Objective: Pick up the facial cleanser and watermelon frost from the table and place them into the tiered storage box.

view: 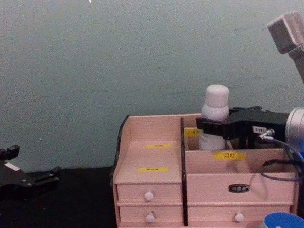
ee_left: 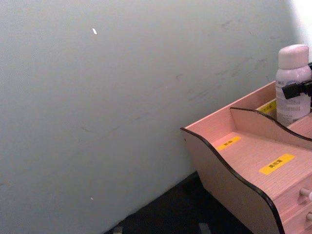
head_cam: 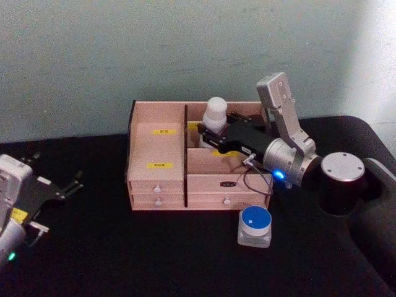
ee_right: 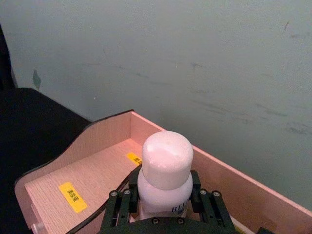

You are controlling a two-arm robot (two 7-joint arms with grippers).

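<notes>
As right pincer (head_cam: 215,128) grips bottle (head_cam: 216,109), divider (head_cam: 185,151) stands near.

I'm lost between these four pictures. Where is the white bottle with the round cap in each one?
Head view: the white bottle, upper middle, in the jaws of the right gripper at the tiered storage box, back right compartment.
Left wrist view: far right edge.
Right wrist view: bottom centre, close up.
Chest view: right of centre.
Shared landmark: the box's yellow labels.
Left gripper parked far left.
</notes>
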